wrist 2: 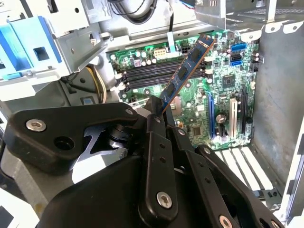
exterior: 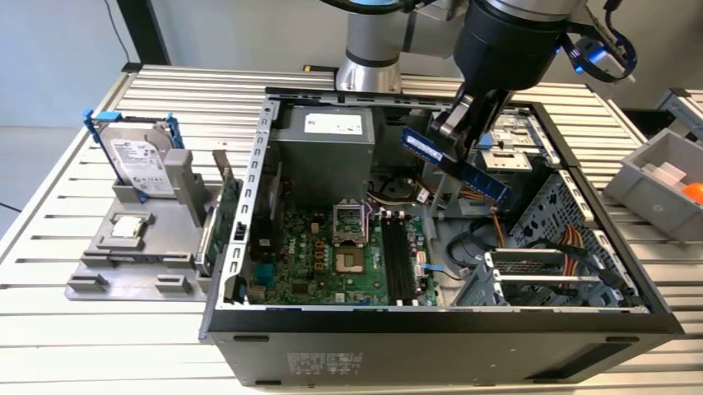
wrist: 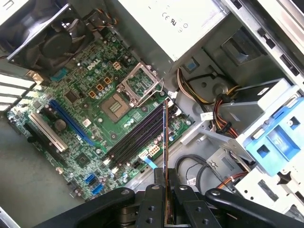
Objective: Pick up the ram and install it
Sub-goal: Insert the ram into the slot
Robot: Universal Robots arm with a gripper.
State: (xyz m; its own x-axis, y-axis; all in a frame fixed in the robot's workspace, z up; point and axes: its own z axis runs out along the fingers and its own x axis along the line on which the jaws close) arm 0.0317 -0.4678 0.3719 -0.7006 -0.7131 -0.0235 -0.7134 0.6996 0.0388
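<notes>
An open case (exterior: 439, 346) lies on its side in the middle of the exterior view; inside it a green board (exterior: 318, 263) covers the floor toward the exterior view's left, with a silver socket (exterior: 349, 220) and, just beside it, a row of long black slots (exterior: 398, 263); a grey supply box (exterior: 329, 140) stands at the far wall; orange and yellow cables (exterior: 571, 243) and a perforated metal cage (exterior: 549, 276) take up the part toward the exterior view's right. A grey bin (exterior: 648, 177) at the right edge of the frame holds an orange thing (exterior: 692, 193), too cut off to tell more. At the exterior view's left a grey stand (exterior: 132, 263) carries a silver drive (exterior: 141, 160) upright in a blue bracket, a small square chip (exterior: 128, 226) lying flat, and a green card (exterior: 225, 218) on edge at the side nearest the case.

The ram (exterior: 483, 181) is a long, narrow, flat dark-blue stick with a line of small dark chips on its face; in the first wrist view it shows edge-on as a thin strip (wrist: 165, 137). It sits in the upper middle of the exterior view, up in the air over the case, tilted with its lower end toward the exterior view's right, apart from the slots. The gripper (exterior: 453, 140) is clenched on the ram, its black fingers (wrist 2: 156, 142) pinching it near its middle so that both ends of the stick jut out past them.
</notes>
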